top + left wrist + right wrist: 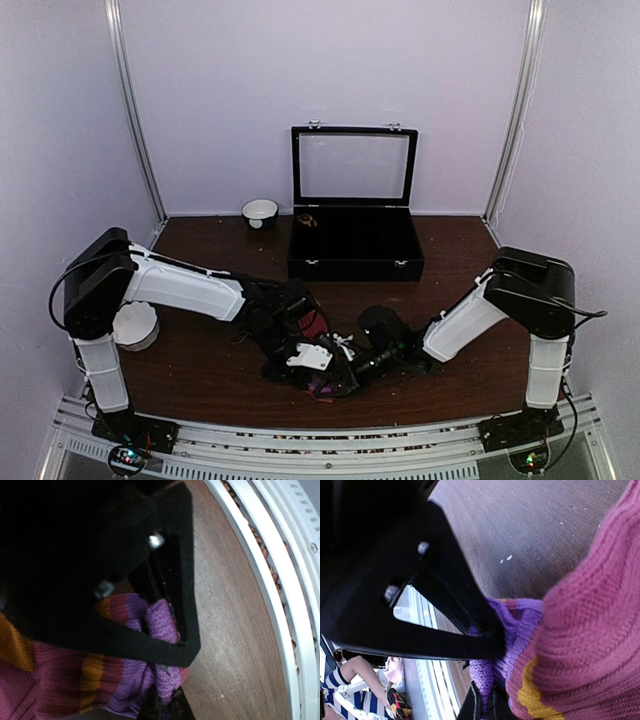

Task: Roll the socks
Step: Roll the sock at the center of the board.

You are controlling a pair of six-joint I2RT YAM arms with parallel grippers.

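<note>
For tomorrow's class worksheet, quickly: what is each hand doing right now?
Left hand: closed on the magenta striped socks.
Right hand: closed on the same socks' purple end.

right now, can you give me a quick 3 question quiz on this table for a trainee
1. True or false: the lid of the black case is shut.
2. Pick one: seen from above, the white bowl stands A) left of the case, B) right of the case, C) inside the case.
3. Short answer: what colour is the part of the sock pinched at the tip of the right gripper?

Key: 1 false, the lid stands open. 2 A. 3 purple.
</note>
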